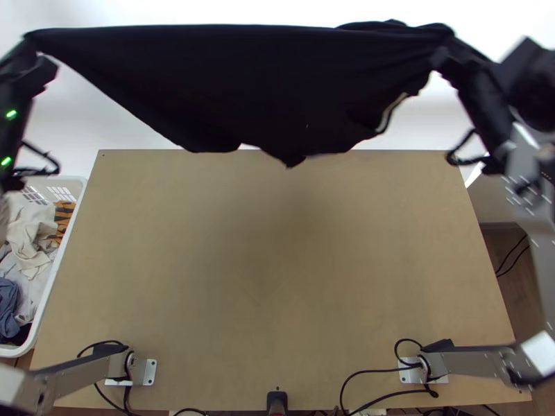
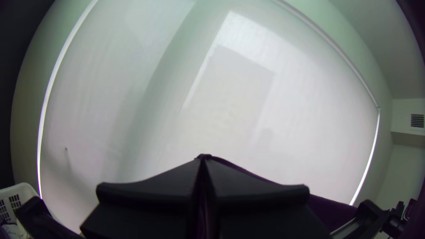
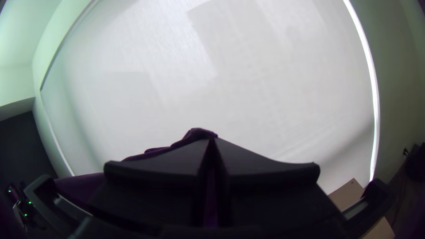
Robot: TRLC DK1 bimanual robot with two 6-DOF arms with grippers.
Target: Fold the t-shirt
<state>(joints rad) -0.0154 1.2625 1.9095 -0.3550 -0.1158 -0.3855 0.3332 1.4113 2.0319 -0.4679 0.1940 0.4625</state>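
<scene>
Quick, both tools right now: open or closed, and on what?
Left tool: closed, holding one upper end of the dark t-shirt.
Right tool: closed, holding the other upper end.

T-shirt (image 1: 263, 83): beyond the table's (image 1: 277, 277) far edge, too dark for you to read its folds; your left gripper (image 1: 33, 40) and right gripper (image 1: 442, 43) hide the pinched cloth.
Left arm (image 1: 66, 378): cut off for you left of the table.
Right arm (image 1: 531, 187): blurred, cut off right of the table.
Basket (image 1: 14, 352): left of the table, cut off at its outer side.
</scene>
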